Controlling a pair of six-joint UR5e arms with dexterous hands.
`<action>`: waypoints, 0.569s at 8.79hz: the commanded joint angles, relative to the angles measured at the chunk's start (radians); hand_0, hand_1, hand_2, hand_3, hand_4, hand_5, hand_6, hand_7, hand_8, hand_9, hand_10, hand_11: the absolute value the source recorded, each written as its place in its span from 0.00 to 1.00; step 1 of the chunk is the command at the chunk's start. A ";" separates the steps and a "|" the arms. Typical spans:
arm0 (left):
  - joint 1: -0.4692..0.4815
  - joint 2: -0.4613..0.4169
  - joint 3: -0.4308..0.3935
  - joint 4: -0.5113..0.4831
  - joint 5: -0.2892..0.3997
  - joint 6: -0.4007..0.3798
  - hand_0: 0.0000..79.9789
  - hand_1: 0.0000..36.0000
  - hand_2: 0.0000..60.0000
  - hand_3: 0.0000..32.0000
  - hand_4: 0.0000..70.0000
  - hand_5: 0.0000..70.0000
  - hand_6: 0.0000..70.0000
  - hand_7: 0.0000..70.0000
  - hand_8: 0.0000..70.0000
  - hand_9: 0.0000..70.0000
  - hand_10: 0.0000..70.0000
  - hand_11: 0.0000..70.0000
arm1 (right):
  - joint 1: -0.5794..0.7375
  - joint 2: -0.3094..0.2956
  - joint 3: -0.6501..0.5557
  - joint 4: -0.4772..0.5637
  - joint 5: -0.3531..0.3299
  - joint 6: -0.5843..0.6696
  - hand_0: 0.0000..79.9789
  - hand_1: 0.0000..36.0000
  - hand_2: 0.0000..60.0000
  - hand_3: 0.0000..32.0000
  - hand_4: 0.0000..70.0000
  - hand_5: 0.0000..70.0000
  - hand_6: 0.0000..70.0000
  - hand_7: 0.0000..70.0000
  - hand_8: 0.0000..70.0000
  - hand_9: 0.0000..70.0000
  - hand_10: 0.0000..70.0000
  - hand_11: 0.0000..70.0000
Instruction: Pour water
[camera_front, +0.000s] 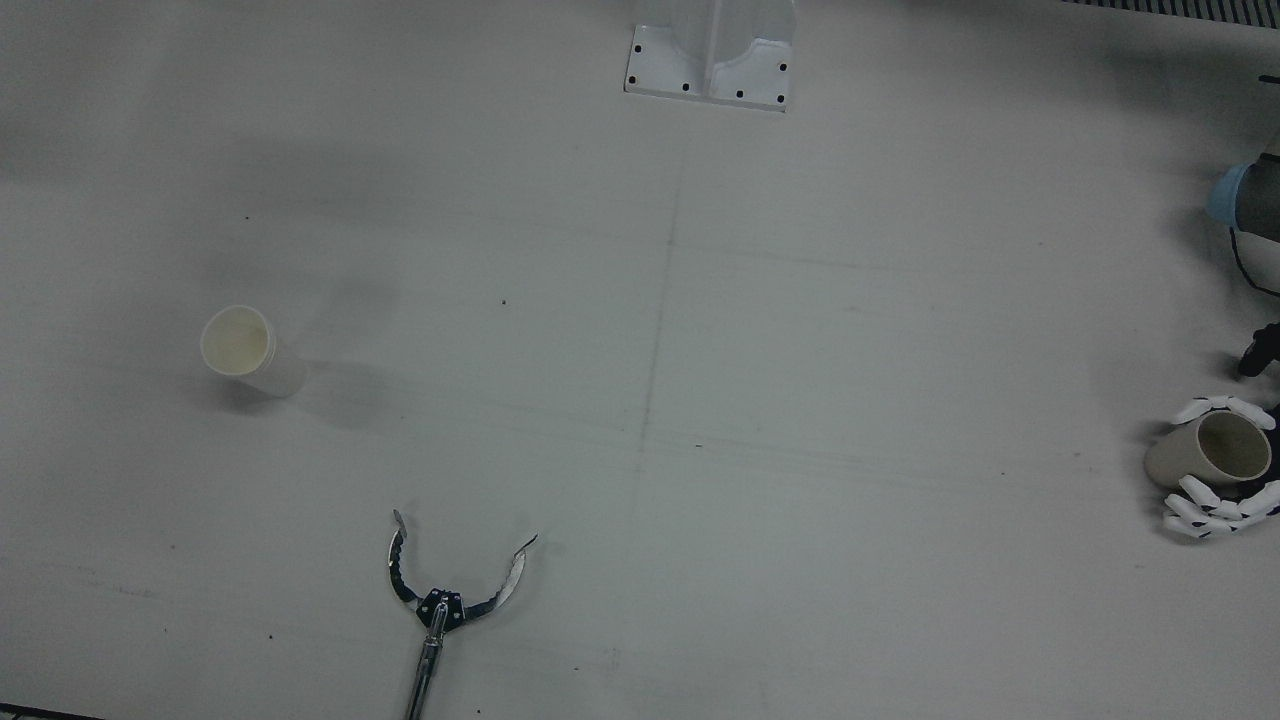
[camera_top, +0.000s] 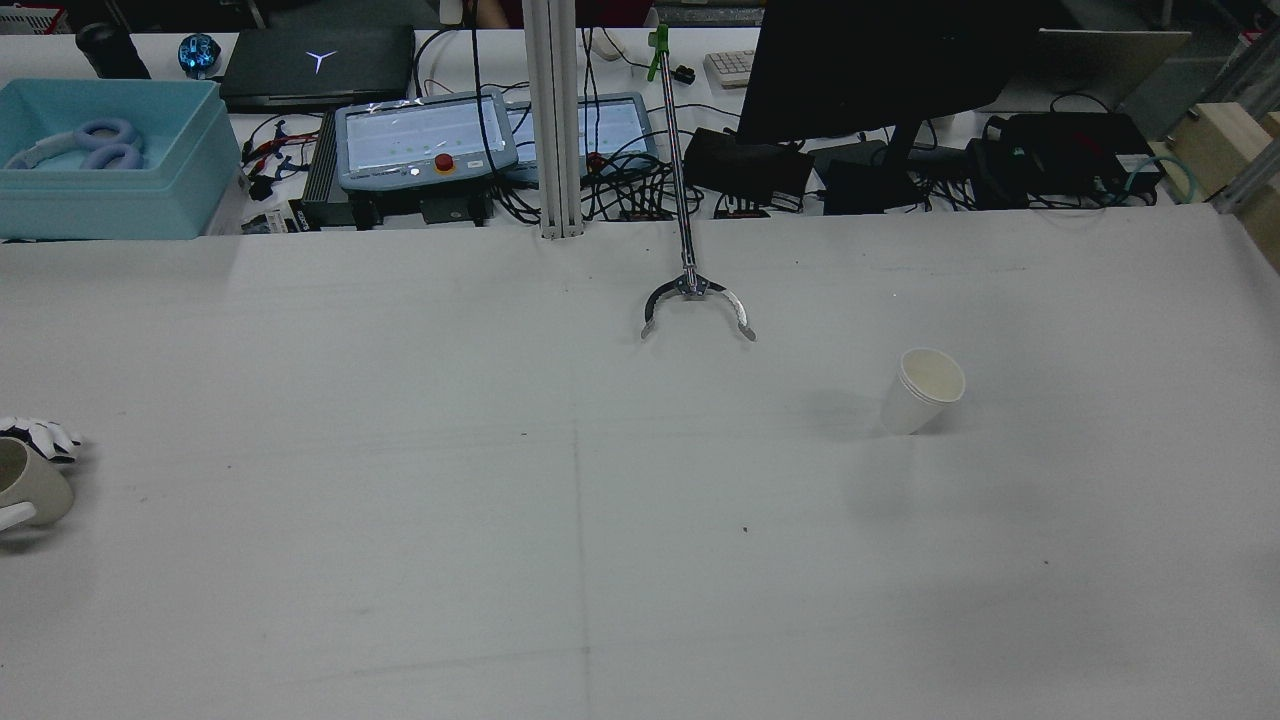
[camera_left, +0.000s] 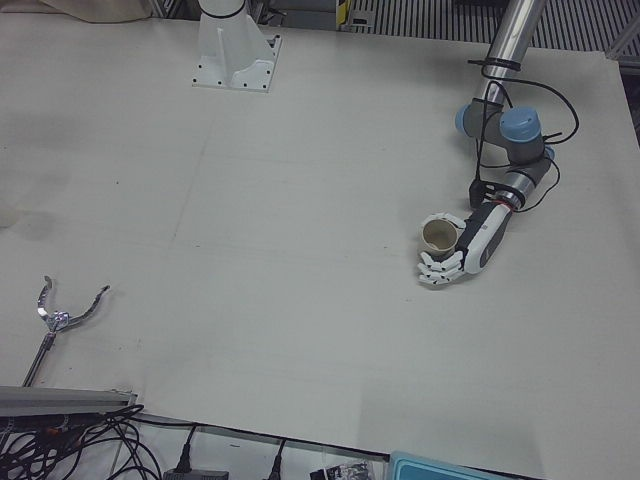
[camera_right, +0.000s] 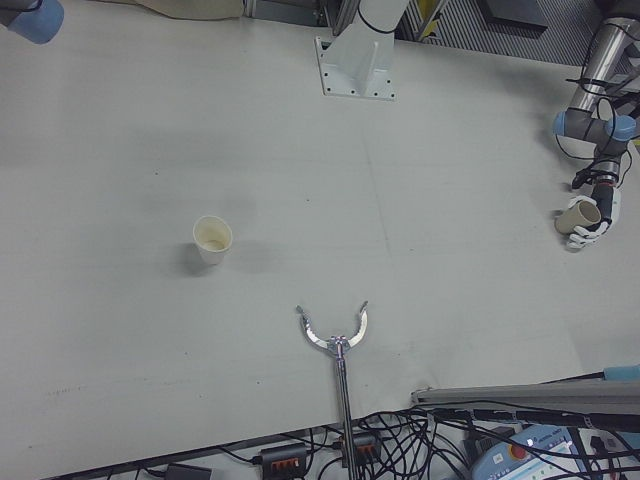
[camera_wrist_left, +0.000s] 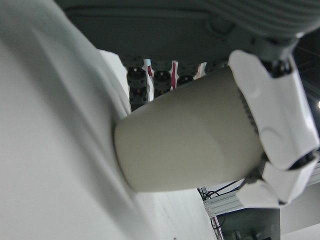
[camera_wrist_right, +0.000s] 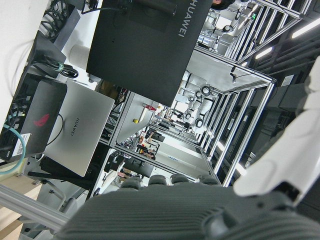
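My left hand (camera_front: 1225, 500) is shut on a beige cup (camera_front: 1195, 450) on my left side, fingers wrapped around its wall. The cup's open mouth faces up. The left hand view shows the cup (camera_wrist_left: 190, 135) with its base against the table and white fingers (camera_wrist_left: 272, 115) on it. The hand and cup also show in the left-front view (camera_left: 470, 250). A white paper cup (camera_front: 250, 352) stands upright far across the table, on my right side. My right hand (camera_wrist_right: 200, 210) shows only in its own view, off the table and holding nothing.
A metal grabber tool (camera_front: 440, 600) lies with open claws at the operators' edge of the table. The arm pedestal (camera_front: 710, 60) stands at the robot's edge. Beyond the table are a monitor (camera_top: 870, 60), cables and a blue bin (camera_top: 110, 160).
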 joint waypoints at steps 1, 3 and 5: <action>-0.008 0.008 -0.076 0.052 -0.005 -0.069 0.59 0.61 0.88 0.00 0.40 0.73 0.38 0.61 0.28 0.43 0.27 0.41 | 0.000 0.004 0.000 0.000 0.000 0.000 0.37 0.30 0.30 0.00 0.00 0.00 0.00 0.00 0.00 0.00 0.00 0.00; -0.006 0.004 -0.156 0.176 -0.002 -0.179 0.59 0.61 0.87 0.00 0.39 0.72 0.37 0.60 0.28 0.44 0.27 0.41 | -0.003 0.030 0.003 -0.003 0.000 -0.002 0.41 0.31 0.30 0.00 0.00 0.00 0.00 0.00 0.00 0.00 0.00 0.00; -0.009 0.008 -0.239 0.247 0.000 -0.208 0.59 0.61 0.88 0.00 0.39 0.72 0.37 0.60 0.27 0.43 0.27 0.40 | -0.064 0.073 0.005 -0.006 0.000 -0.009 0.40 0.30 0.32 0.00 0.00 0.00 0.00 0.01 0.00 0.00 0.00 0.01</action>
